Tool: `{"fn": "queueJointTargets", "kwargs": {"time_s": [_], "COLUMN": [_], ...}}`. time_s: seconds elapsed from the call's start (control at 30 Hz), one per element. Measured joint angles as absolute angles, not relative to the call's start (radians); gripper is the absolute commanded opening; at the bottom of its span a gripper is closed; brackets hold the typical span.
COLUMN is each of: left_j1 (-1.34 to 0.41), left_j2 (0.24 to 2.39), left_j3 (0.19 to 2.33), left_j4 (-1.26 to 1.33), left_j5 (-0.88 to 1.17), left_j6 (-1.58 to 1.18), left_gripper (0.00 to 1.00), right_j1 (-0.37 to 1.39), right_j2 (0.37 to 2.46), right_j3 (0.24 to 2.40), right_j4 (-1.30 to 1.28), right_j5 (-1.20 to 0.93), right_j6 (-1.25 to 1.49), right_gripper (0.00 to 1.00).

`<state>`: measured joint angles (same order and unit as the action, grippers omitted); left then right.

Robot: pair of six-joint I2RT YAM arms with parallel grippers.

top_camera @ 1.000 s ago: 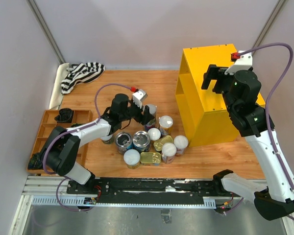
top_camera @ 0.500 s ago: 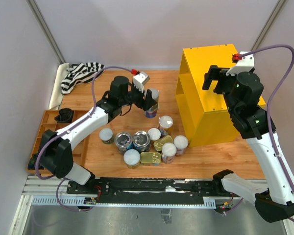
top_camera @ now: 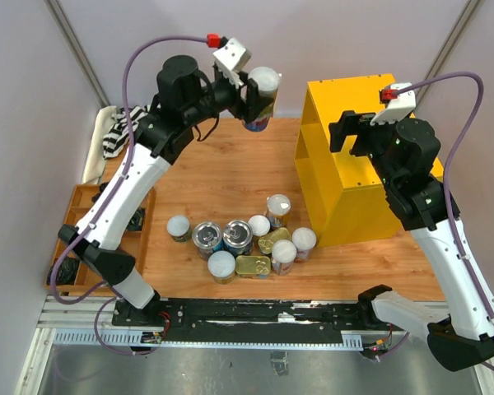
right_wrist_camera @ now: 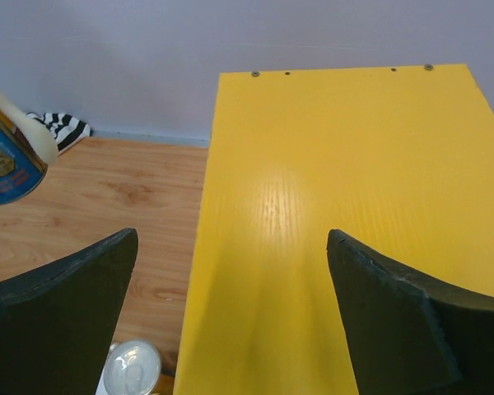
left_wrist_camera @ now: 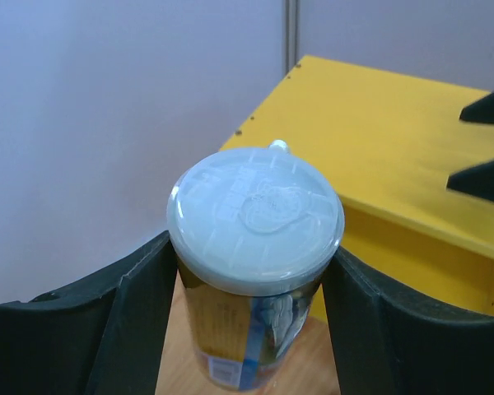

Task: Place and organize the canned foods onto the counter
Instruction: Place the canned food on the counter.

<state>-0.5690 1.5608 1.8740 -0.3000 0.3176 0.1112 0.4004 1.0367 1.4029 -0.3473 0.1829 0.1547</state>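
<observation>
Walls [top_camera: 255,41]: plain pale lilac-grey panels on three sides
Corner posts [top_camera: 76,49]: slim grey metal strips at both back corners
Tabletop [top_camera: 222,173]: warm wood-grain boards
Rail [top_camera: 263,313]: black and aluminium, along the near edge
Light: soft, even

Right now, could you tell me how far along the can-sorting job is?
Done: nothing; the top of the yellow counter looks bare. In hand: the left pincer holds a white-lidded can high beside the counter. Left: about ten cans clustered on the table. The right pincer hangs open above the counter.
</observation>
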Motion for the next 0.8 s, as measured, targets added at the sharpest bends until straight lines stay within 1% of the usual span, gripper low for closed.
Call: {"fn": "queueJointTargets", "kwargs": {"time_s": [0.13, 0.2, 0.27, 0.43, 0.6, 0.8], "left_j1": [-0.592, -0.596, -0.598, -0.598, -0.601, -0.614], "left_j2": [1.731, 1.812, 1.870, 1.920, 1.946, 1.948], "left_j3": [2.179, 2.302, 2.376, 2.394, 2.394, 2.395], "left_j4": [-0.413, -0.446, -0.459, -0.444, -0.363, -0.261], "left_j5": [0.311, 0.308, 0.307, 0.315, 0.347, 0.375], "left_j6": [0.134, 0.135, 0.132, 0.104, 0.052, 0.010], "left_gripper": [0.00, 0.01, 0.01, 0.00, 0.01, 0.01], "right_j1": [0.400, 0.400, 0.400, 0.400, 0.400, 0.400], "right_j2": [1.047, 1.050, 1.049, 1.022, 1.000, 1.061], "right_j3": [1.403, 1.403, 1.403, 1.390, 1.358, 1.345], "right_j4": [-0.329, -0.326, -0.323, -0.307, -0.269, -0.216], "right_j5": [0.121, 0.107, 0.099, 0.104, 0.104, 0.028], "right_j6": [0.151, 0.149, 0.148, 0.138, 0.133, 0.133], "right_gripper": [0.98, 0.98, 0.98, 0.98, 0.98, 0.98]}}
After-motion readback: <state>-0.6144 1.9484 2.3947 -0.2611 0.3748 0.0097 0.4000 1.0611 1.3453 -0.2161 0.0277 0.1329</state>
